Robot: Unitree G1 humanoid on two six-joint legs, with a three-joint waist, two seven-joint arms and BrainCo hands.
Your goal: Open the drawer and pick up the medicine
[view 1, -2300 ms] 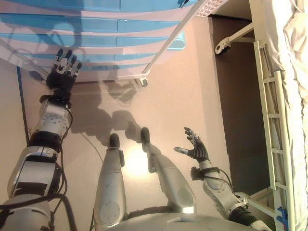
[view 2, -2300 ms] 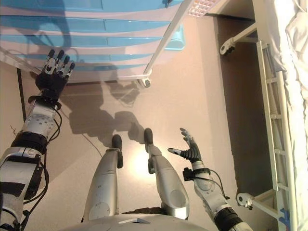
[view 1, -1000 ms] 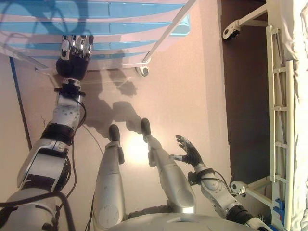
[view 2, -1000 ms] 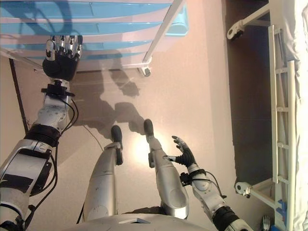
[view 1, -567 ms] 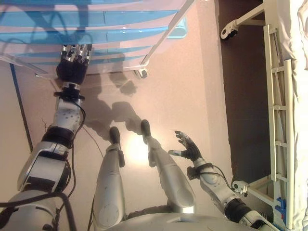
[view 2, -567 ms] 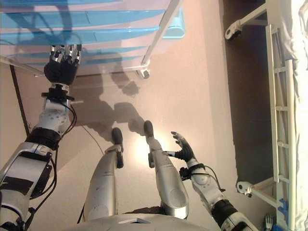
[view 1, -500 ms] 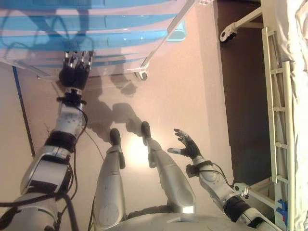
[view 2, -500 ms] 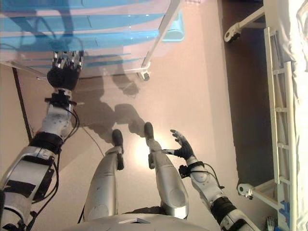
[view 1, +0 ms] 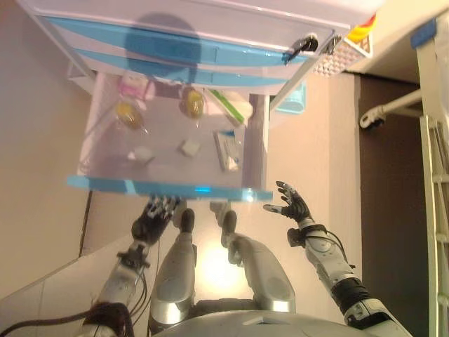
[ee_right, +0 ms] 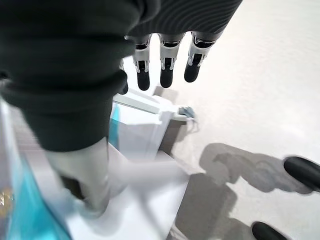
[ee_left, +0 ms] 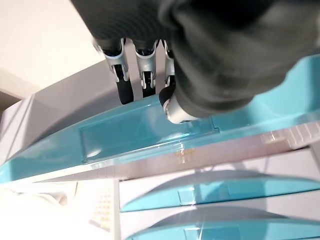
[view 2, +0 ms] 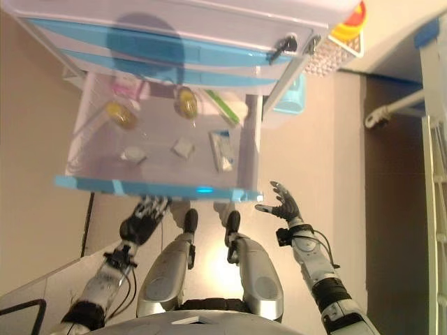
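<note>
The white drawer point(view 1: 256, 151) with a blue front point(view 1: 168, 188) stands pulled far out of the white cabinet point(view 1: 196, 49). Inside lie two yellow round bottles point(view 1: 127, 114) point(view 1: 191, 104), a pink-and-white packet point(view 1: 133, 88), a white-and-green box point(view 1: 228, 105), a white-and-blue box point(view 1: 228, 151) and two small white packets point(view 1: 189, 147). My left hand point(view 1: 156, 214) grips the drawer front point(ee_left: 140, 127), with its fingers point(ee_left: 122, 90) under the edge and its thumb on the face. My right hand point(view 1: 291, 205) is open and empty, by the drawer's right front corner.
A white bed frame rail point(view 1: 438, 175) with a caster point(view 1: 366, 121) stands on the right. A perforated white basket point(view 1: 330, 63) and a yellow-and-red thing point(view 1: 361, 35) sit by the cabinet's top right. A light blue object point(view 1: 295, 95) lies beside the cabinet.
The camera has shifted a lot. The drawer, shut before, now stands pulled out with my left hand on its front. My right hand stays open, now by the drawer's corner.
</note>
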